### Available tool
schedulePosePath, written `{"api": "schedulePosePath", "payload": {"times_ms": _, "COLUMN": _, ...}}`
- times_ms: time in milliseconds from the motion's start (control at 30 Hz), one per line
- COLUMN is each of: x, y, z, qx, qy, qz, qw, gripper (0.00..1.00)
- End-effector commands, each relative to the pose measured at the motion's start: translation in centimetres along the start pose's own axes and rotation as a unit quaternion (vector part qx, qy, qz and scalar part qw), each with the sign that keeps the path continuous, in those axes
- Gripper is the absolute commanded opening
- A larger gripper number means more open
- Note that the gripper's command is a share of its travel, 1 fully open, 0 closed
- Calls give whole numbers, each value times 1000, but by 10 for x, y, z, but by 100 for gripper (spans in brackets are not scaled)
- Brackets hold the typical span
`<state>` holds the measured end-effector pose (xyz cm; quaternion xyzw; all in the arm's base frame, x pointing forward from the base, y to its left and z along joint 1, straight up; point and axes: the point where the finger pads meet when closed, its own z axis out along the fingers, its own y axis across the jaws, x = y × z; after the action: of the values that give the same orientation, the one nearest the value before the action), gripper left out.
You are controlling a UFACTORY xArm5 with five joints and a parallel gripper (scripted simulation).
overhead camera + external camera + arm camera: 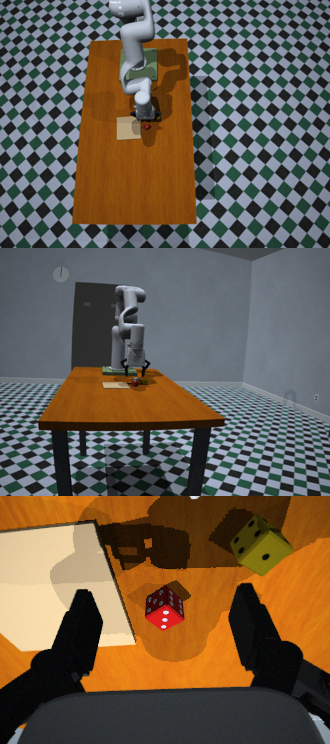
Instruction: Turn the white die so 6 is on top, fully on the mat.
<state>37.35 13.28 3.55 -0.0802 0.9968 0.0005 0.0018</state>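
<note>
My gripper [145,117] [134,374] [164,602] is open and empty, low over the table just right of the tan mat [125,132] [114,385] [40,571]. In the wrist view its fingers stand on either side of a red die [146,126] [135,383] [165,611], which lies on the wood off the mat. A yellow die [159,117] [144,381] [260,543] lies further right. The white die shows only as a sliver at the top edge of the wrist view [194,497] and as a pale block behind the red die in the exterior view [135,378]. Its top face is hidden.
The orange wooden table [133,181] [120,408] carries the arm's green base plate [152,72] [106,372] at the back. The arm covers the area behind the dice in the top view.
</note>
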Motion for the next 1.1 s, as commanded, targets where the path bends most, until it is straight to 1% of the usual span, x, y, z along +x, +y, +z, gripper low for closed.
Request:
{"api": "schedulePosePath", "payload": {"times_ms": 0, "x": 2, "y": 1, "z": -1, "qx": 0, "qy": -2, "qz": 0, "qw": 1000, "gripper": 100}}
{"api": "schedulePosePath", "payload": {"times_ms": 133, "x": 20, "y": 4, "z": -1, "qx": 0, "qy": -2, "qz": 0, "qw": 1000, "gripper": 100}}
{"api": "schedulePosePath", "payload": {"times_ms": 200, "x": 20, "y": 4, "z": -1, "qx": 0, "qy": -2, "qz": 0, "qw": 1000, "gripper": 100}}
{"api": "schedulePosePath", "payload": {"times_ms": 467, "x": 82, "y": 15, "z": 0, "qx": -1, "qy": -2, "qz": 0, "qw": 1000, "gripper": 100}}
{"api": "schedulePosePath", "payload": {"times_ms": 600, "x": 102, "y": 19, "z": 0, "qx": -1, "qy": -2, "qz": 0, "qw": 1000, "gripper": 100}}
{"api": "schedulePosePath", "payload": {"times_ms": 700, "x": 106, "y": 19, "z": 0, "qx": -1, "qy": -2, "qz": 0, "qw": 1000, "gripper": 100}}
{"api": "schedulePosePath", "payload": {"times_ms": 1067, "x": 106, "y": 19, "z": 0, "qx": -1, "qy": -2, "qz": 0, "qw": 1000, "gripper": 100}}
